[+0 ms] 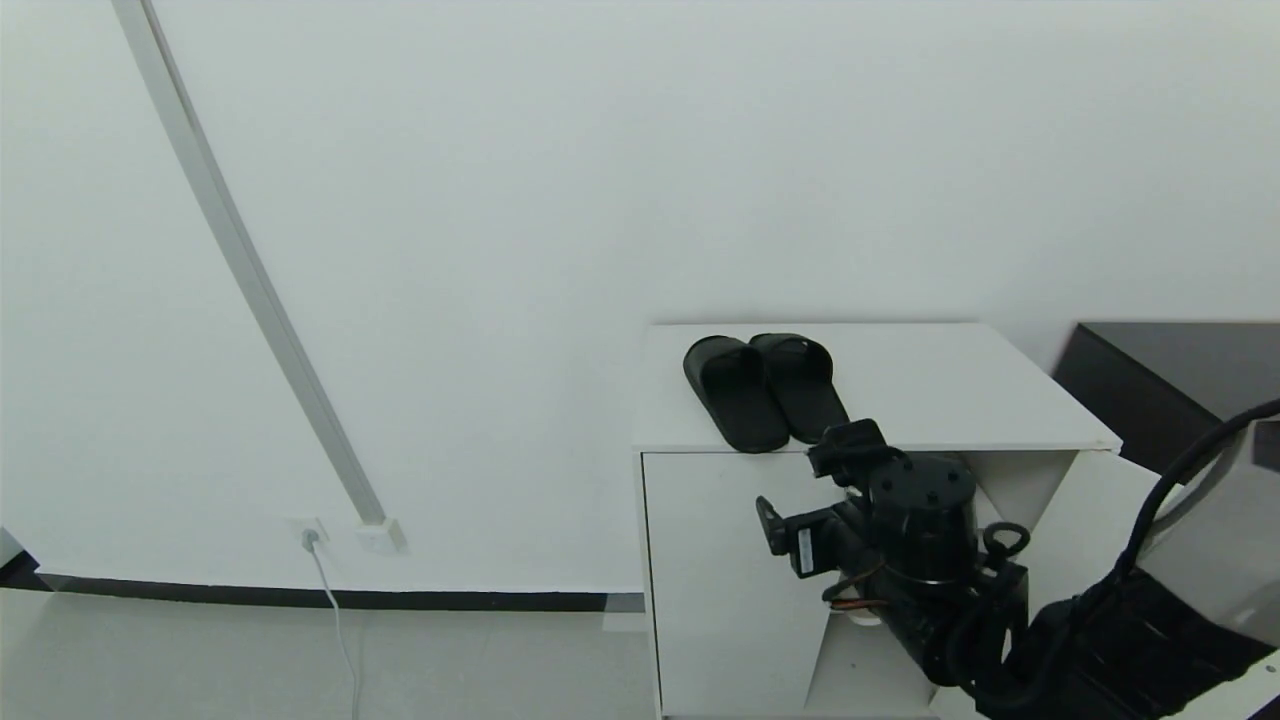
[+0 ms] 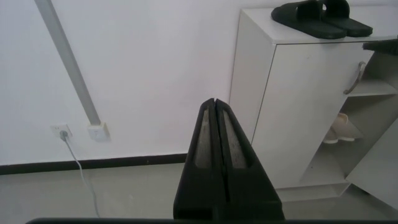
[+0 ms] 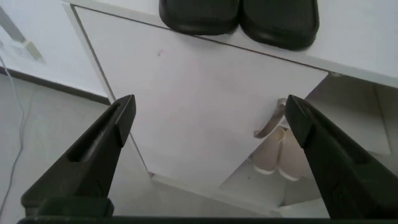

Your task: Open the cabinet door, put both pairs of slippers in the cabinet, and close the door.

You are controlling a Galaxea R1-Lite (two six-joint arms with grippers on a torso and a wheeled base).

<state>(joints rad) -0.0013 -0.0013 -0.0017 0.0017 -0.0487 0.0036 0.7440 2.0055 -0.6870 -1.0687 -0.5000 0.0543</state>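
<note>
A pair of black slippers (image 1: 765, 390) lies on top of the white cabinet (image 1: 950, 390), heels at its front edge. The cabinet's left door (image 1: 730, 580) is closed; the right door (image 1: 1100, 520) stands swung out. A pair of pale slippers (image 3: 277, 155) rests on a shelf inside, next to the left door's handle (image 3: 270, 124). My right gripper (image 3: 211, 118) is open in front of the left door, just below the black slippers (image 3: 236, 12); in the head view the right gripper (image 1: 845, 440) is at the top's front edge. My left gripper (image 2: 214, 137) is shut and empty, well away from the cabinet (image 2: 292, 106).
A grey conduit (image 1: 250, 270) runs down the wall to a socket (image 1: 310, 535) with a white cable. A dark piece of furniture (image 1: 1180, 380) stands to the right of the cabinet. Bare floor (image 1: 300, 660) lies to the cabinet's left.
</note>
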